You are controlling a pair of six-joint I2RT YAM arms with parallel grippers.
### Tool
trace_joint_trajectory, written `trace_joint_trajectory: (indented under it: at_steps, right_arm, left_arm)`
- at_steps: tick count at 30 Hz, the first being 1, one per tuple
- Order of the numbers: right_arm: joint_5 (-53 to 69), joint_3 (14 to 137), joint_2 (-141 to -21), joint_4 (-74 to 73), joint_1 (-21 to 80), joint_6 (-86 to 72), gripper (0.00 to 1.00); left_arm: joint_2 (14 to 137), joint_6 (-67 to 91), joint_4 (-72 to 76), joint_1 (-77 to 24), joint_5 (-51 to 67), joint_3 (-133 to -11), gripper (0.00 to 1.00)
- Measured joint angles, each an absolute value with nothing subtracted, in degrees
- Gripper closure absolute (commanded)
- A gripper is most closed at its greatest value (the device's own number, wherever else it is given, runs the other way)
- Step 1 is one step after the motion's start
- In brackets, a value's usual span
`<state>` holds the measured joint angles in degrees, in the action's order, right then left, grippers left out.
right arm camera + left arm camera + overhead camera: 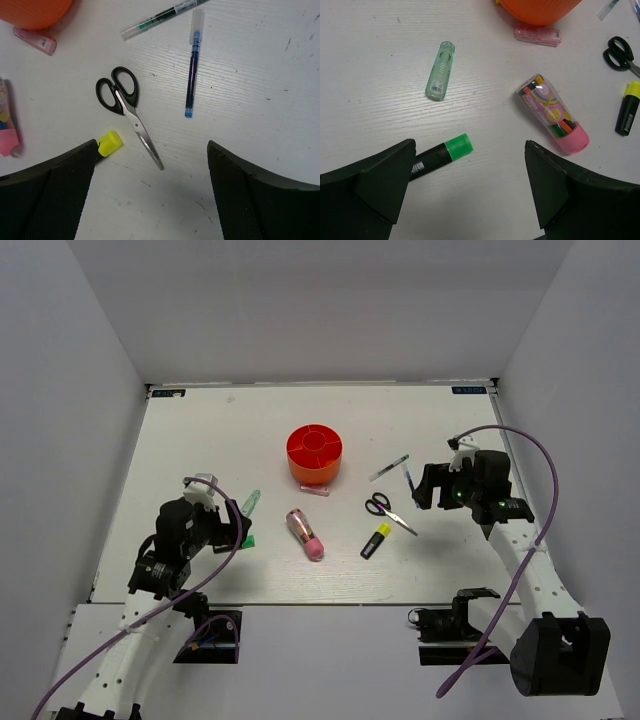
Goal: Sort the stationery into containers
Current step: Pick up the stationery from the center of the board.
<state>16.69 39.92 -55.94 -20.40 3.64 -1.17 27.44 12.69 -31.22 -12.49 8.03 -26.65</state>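
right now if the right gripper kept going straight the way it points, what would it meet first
Probably the scissors: their blade tip lies ahead, between the open jaws of the right gripper. The yellow highlighter and blue pen lie off to either side. Depth is unclear, so bare table might come first.
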Motion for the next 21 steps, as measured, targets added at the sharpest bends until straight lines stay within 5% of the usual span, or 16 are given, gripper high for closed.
trace_joint_trajectory:
  at_steps: [9, 13, 15, 17, 18, 19, 20, 21]
  right_arm:
    - [19.4, 37.6, -53.2, -19.5, 2.6, 1.0, 0.09]
    - [21.3, 37.6, -53.2, -19.6, 1.8, 5.1, 0.23]
    - [22.3, 37.6, -53.2, -19.8, 1.5, 6.8, 0.30]
    - [23.2, 37.5, -53.2, -19.9, 1.2, 8.3, 0.97]
    - [23.8, 37.5, -53.2, -19.9, 1.1, 8.5, 1.00]
    - [24.4, 37.3, -53.2, -19.9, 1.1, 8.5, 1.00]
    - [24.8, 37.1, -53.2, -20.0, 1.1, 8.8, 1.00]
    - [25.4, 36.9, -53.2, -20.0, 1.1, 9.1, 0.85]
  left_arm:
    - [26.9, 12.7, -31.2, -12.5, 8.9, -26.7, 0.00]
    - [27.2, 12.8, -31.2, -12.5, 9.3, -26.7, 0.05]
    - [27.9, 12.9, -31.2, -12.5, 9.7, -26.7, 0.14]
    - [28.7, 12.9, -31.2, -12.5, 10.0, -26.7, 0.35]
    - [29.0, 13.0, -31.2, -12.5, 10.2, -26.7, 0.62]
    - [29.3, 13.2, -31.3, -12.5, 10.3, -26.7, 0.75]
    - [29.5, 12.8, -31.2, -12.5, 10.5, -26.7, 0.83]
    - [29.6, 12.8, -31.3, -12.5, 10.5, -26.7, 0.86]
